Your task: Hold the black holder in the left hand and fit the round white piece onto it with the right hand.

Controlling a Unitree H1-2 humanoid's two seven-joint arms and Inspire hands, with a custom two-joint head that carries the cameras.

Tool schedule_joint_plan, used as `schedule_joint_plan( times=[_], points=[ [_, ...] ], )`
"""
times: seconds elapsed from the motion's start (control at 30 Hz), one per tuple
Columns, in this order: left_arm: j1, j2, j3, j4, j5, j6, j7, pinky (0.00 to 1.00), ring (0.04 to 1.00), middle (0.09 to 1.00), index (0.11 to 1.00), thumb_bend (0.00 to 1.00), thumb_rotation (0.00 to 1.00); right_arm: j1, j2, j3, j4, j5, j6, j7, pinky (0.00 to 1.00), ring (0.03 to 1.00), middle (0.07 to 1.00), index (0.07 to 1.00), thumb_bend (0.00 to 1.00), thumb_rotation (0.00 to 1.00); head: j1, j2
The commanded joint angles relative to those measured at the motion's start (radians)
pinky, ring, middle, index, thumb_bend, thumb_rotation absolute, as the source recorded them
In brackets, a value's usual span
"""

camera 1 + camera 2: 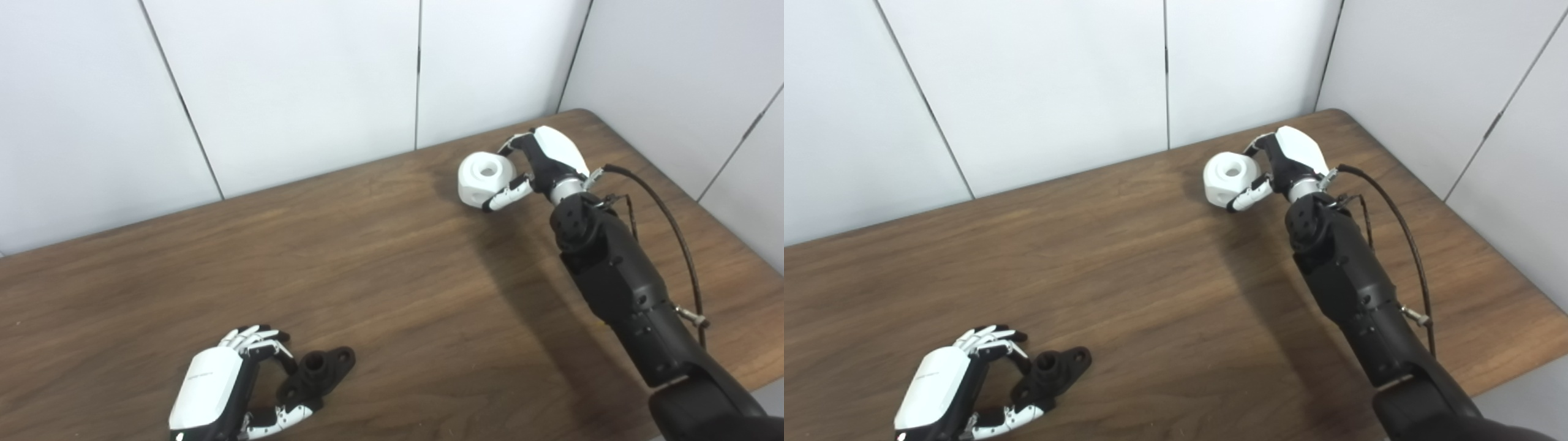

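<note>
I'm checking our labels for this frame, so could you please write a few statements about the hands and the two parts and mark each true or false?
1. The right hand is closed around the white piece. True.
2. The white piece already sits on the black holder. False: they are far apart on the table.
3. The left hand is at the holder, fingers curled around its near end. True.
4. The white piece is a solid ball. False: it has a hole on top.

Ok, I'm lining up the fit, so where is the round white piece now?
The round white piece sits far right on the table, near the back wall, between the right hand's fingers, far from the black holder.
</note>
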State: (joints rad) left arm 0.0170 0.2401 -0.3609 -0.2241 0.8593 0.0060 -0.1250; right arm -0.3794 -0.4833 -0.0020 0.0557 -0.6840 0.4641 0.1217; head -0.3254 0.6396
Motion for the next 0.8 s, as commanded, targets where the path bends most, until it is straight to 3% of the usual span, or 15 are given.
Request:
schedule_joint_plan(
  times=[0.0, 0.27, 0.77],
  points=[
    [0.011, 0.000, -0.013, 0.001, 0.025, 0.019, -0.024, 0.91, 0.860, 0.765, 0.486, 0.52, 0.05, -0.033, -0.043, 0.000, -0.068, 0.007, -0.021, 0.005, 1.00, 0.987, 0.858, 0.485, 0.52, 0.14, 0.000, 0.001],
    [0.014, -0.006, -0.026, 0.023, 0.039, 0.008, 0.006, 0.92, 0.860, 0.766, 0.486, 0.52, 0.05, -0.007, -0.056, 0.028, -0.231, -0.021, 0.005, 0.123, 0.94, 0.957, 0.841, 0.484, 0.52, 0.14, 0.061, 0.020],
    [0.008, -0.037, -0.058, 0.037, 0.068, 0.041, 0.009, 0.97, 0.882, 0.781, 0.487, 0.52, 0.05, 0.009, 0.026, 0.043, -0.469, -0.038, 0.005, 0.383, 0.83, 0.892, 0.781, 0.482, 0.53, 0.14, 0.212, 0.068]
  ],
)
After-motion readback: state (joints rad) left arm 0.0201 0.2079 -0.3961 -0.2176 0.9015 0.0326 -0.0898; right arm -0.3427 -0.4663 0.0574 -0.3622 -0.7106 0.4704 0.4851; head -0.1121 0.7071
